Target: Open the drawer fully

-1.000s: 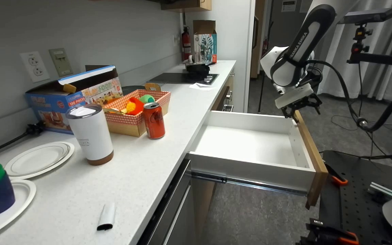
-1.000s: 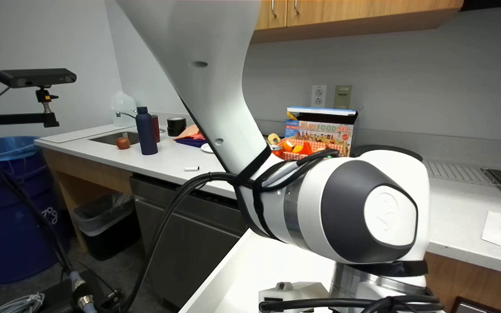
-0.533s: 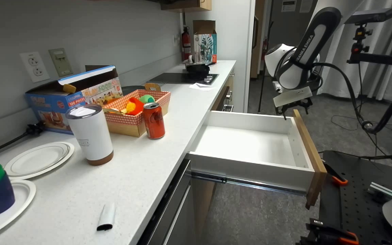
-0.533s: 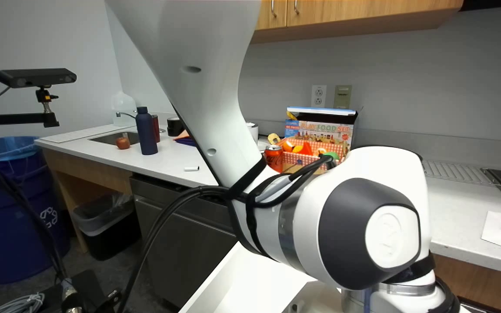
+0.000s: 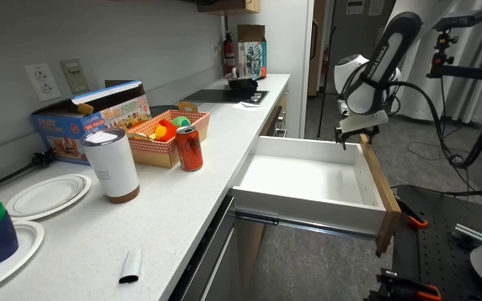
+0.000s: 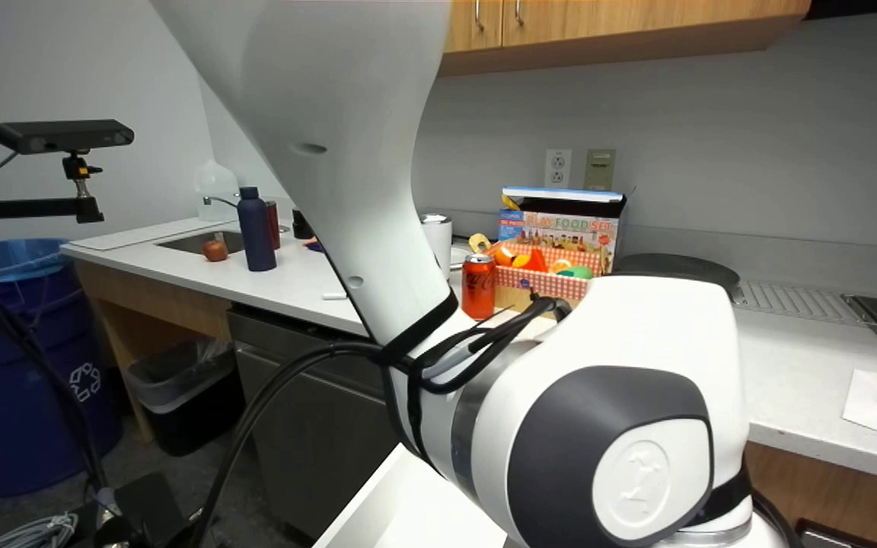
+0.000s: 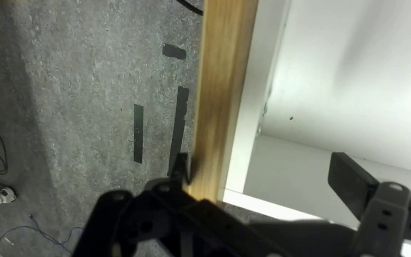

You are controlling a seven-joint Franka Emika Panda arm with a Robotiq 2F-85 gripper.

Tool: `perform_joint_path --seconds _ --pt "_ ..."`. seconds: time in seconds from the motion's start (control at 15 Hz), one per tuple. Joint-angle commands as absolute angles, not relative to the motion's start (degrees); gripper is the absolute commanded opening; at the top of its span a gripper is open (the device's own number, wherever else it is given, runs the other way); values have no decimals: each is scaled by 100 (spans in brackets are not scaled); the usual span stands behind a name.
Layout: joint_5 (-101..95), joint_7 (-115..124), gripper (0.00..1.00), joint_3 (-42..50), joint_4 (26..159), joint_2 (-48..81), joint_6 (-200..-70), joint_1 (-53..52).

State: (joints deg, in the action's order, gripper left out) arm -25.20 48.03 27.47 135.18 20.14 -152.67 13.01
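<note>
"Two black fingers point(image 7: 351, 185) are standing wide apart on that gripper point(image 7: 260, 162), by a corner of the drawer point(image 5: 312, 175)."

"And the arm point(image 5: 377, 62)?"

"It's leaning in from high up, its upper end running past the top edge in both exterior views. Its forearm is slanting down to a bent wrist, and the gripper is hanging below with its fingers pointing down."

"What are you struggling to make out?"

"In an exterior view the big wrist joint point(image 6: 621, 426) is blocking most of the drawer, and the gripper is sitting out of sight past the bottom edge. In the wrist view one fingertip is blurring, and I'm not managing to tell whether it's touching wood."

"So where is the drawer sitting?"

"It's standing far out from under the counter point(image 5: 174, 217), and in an exterior view the gripper is hanging at its far front corner. From the wrist, the fingers are straddling the tan front panel point(image 7: 214, 100): one is showing against the floor point(image 7: 84, 89), just beside the panel's outer edge, and the other is showing against the white inside, near a side wall."
</note>
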Motion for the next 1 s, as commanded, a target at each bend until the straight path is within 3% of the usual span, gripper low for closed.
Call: perform_joint_path --seconds 0.0,0.47,0.93 --pt "-2683 4313 100 2986 13620 1881 -15238 1157" --pt "-2545 4351 100 2997 13525 2043 -15288 1143" --pt "-2891 4177 100 3203 13522 2187 -16184 1057"
